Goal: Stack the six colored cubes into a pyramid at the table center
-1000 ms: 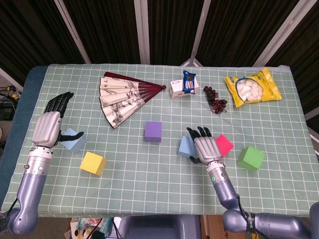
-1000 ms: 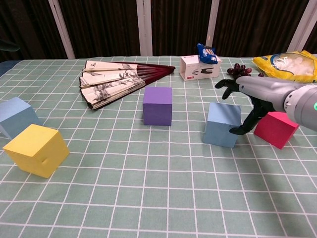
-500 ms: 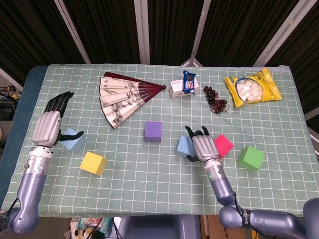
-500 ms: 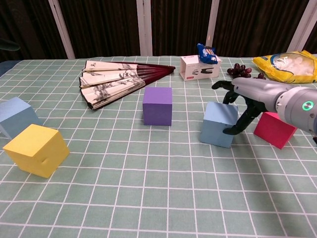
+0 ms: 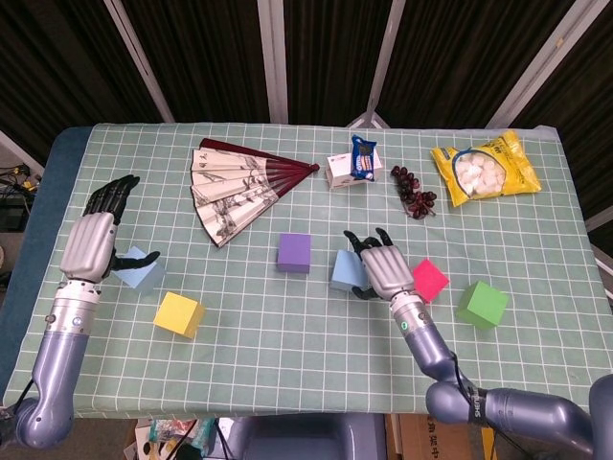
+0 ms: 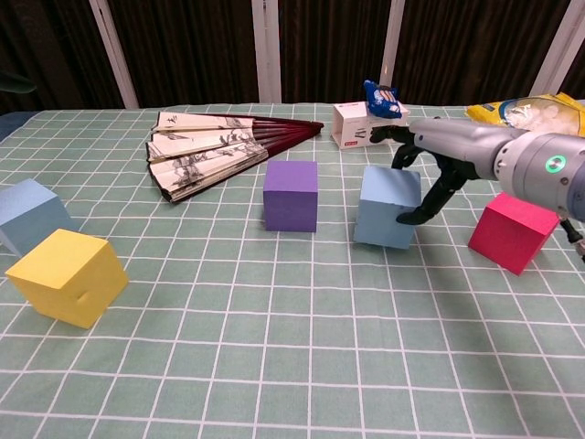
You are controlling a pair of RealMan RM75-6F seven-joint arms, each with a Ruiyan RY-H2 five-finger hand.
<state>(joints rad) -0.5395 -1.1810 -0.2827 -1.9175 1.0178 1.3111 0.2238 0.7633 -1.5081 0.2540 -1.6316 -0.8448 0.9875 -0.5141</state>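
Right robot hand [image 6: 416, 174] grasping pale blue foam cube [image 6: 388, 207], now shifted closer to purple cube [image 6: 291, 195]; bare checked surface [image 6: 302, 338] in front. Left robot hand [image 5: 91, 240] released.

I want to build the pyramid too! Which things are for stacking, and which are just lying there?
For stacking: purple cube, two light blue cubes, yellow cube, pink cube, green cube.

Just lying there: paper fan, small box, grapes, yellow snack bag.
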